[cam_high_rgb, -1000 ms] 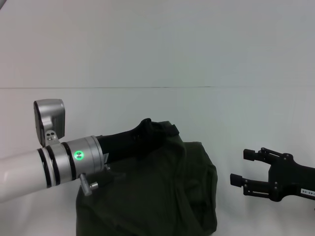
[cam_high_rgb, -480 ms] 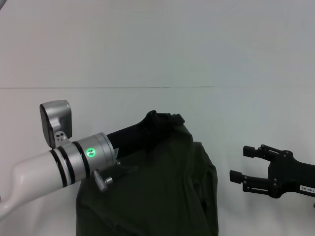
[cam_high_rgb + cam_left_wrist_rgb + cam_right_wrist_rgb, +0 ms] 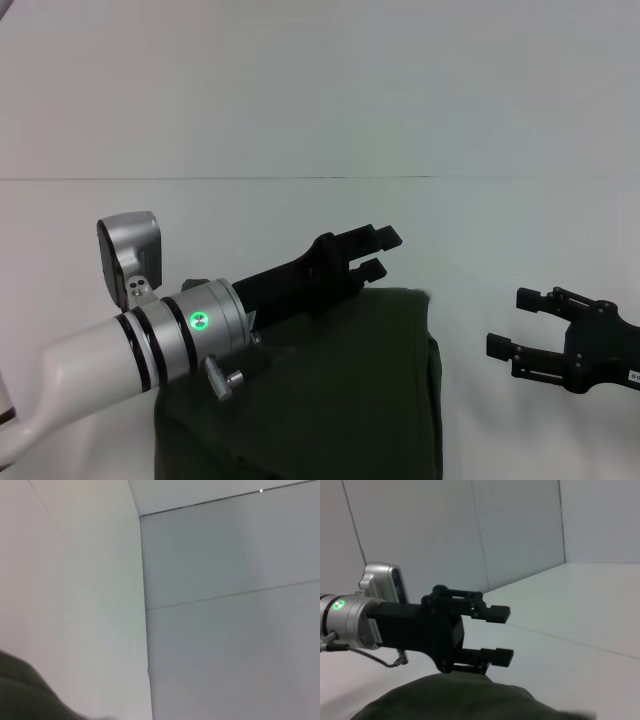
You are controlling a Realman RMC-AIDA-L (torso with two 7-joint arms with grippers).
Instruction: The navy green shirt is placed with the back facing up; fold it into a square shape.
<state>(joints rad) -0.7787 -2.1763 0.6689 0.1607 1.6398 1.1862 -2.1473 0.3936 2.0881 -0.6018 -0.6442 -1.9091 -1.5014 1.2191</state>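
Observation:
The navy green shirt lies in a folded heap on the white table, low in the head view. My left gripper is open and empty, just above the shirt's far edge and clear of the cloth. The right wrist view shows the same left gripper open, with the shirt below it. A corner of the shirt shows in the left wrist view. My right gripper is open and empty, to the right of the shirt and apart from it.
The white table stretches far behind and to both sides of the shirt. A white wall rises behind it. My left arm's silver wrist crosses over the shirt's left part.
My left gripper has let go of the raised shirt fold and opened, moving to the right. The fold has dropped flat. My right gripper has shifted slightly to the right.

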